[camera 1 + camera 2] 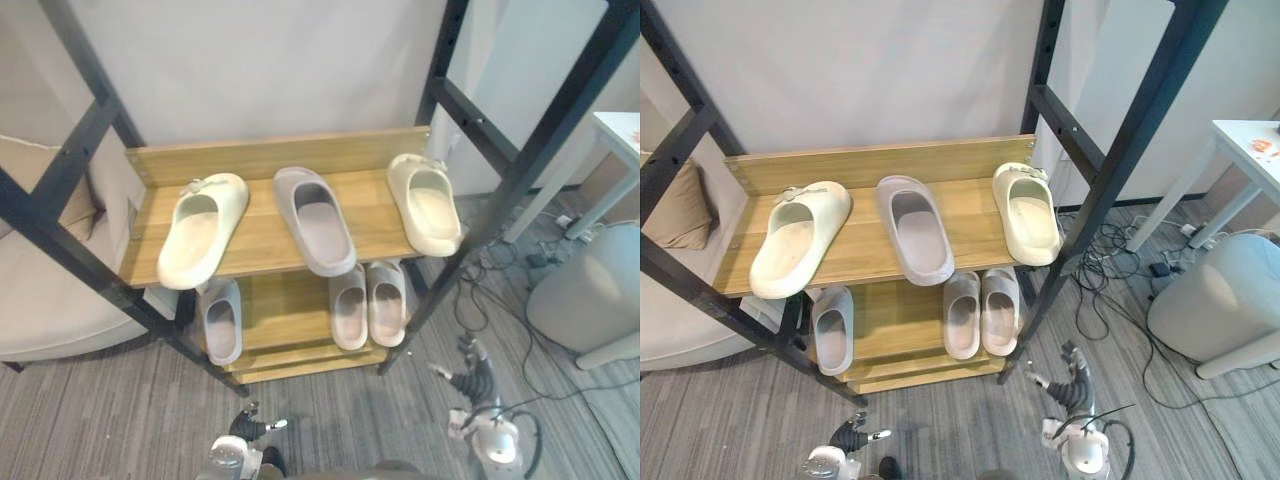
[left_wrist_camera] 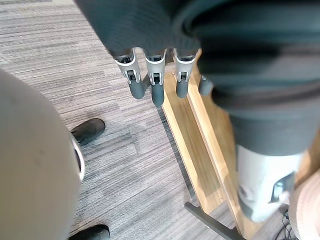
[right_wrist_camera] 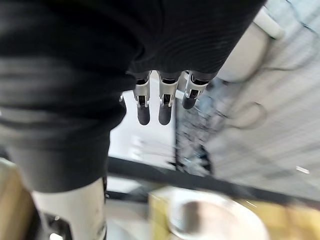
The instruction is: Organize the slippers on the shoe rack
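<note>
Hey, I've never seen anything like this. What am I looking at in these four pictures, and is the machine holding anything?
This is a humanoid robot facing a shoe rack. The two wide pictures come from cameras in its head, looking down. The two close ones come from cameras on its wrists, looking along the left hand and the right hand. Both hands have straight fingers and hold nothing. The upper shelf carries a left cream slipper, a middle grey slipper and a right cream slipper. The lower shelf carries a lone grey slipper at the left and a pair of grey slippers side by side at the right.
</note>
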Robot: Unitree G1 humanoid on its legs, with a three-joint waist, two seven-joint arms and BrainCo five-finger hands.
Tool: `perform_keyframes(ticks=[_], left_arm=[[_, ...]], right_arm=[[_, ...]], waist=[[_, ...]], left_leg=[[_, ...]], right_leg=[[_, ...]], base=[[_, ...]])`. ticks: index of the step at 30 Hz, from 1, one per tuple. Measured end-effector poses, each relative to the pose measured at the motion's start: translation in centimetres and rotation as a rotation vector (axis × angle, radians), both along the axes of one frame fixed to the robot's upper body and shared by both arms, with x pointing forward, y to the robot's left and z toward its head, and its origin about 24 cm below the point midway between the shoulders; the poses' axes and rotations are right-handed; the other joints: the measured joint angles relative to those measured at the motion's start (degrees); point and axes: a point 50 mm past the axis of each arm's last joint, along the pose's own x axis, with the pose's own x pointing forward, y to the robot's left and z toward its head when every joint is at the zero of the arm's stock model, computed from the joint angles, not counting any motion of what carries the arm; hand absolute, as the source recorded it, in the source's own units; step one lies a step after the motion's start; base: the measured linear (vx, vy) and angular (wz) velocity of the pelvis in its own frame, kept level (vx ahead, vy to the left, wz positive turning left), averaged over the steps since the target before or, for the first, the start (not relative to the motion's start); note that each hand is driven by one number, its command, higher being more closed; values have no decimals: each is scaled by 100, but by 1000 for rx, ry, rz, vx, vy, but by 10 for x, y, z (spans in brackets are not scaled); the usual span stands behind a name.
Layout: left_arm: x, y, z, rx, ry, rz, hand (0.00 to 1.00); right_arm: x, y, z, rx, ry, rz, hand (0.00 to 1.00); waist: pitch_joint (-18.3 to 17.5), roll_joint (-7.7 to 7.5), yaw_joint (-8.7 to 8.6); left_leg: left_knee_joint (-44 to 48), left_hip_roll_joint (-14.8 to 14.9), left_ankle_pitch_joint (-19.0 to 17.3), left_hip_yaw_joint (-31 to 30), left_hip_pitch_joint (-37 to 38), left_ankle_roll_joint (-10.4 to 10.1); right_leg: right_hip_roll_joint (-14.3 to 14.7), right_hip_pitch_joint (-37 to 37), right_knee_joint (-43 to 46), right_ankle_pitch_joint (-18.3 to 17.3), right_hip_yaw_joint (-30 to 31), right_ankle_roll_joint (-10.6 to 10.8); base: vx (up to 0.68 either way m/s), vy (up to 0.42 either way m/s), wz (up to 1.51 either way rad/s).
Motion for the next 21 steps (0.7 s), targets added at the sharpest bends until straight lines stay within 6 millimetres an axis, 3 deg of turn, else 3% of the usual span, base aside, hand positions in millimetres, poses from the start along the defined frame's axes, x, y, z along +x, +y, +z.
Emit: perform_keyframes(ticks=[4,5,7,12,21], left_arm=[[-1,-2,0,-2,4,-8,0],[0,-4,0,1,2,-35,0],[0,-4,0,0,1,-39,0],[0,-5,0,-2,-2,-44,0],[1,-5,0,-10,-10,-65,0]], right_arm=[[2,5,20,-7,-94,5,0],[5,7,35,-24,-163,19,0],[7,10,46,-37,-212,34,0],[17,29,81,-119,-379,170,0],[35,47,109,-153,-526,274,0]], waist=[[-6,14,-11],[-8,16,-16],[-12,21,-15],[-24,9,-13],[-123,-101,37]], left_leg=[[-2,1,-1,12,51,1],[-2,10,0,17,48,1],[-3,13,3,25,36,5],[-4,8,57,-22,27,57],[-4,0,162,-254,-81,89]], right_leg=[[-2,9,56,-2,37,-2],[-6,-36,104,-3,65,-5],[-7,-90,141,-8,88,-12],[-18,-99,196,-11,52,-16],[-22,-88,223,-9,-158,-13]], base=[[-72,-4,-5],[-56,-1,-6],[-63,-2,-5],[-64,-7,4],[-31,-17,14]])
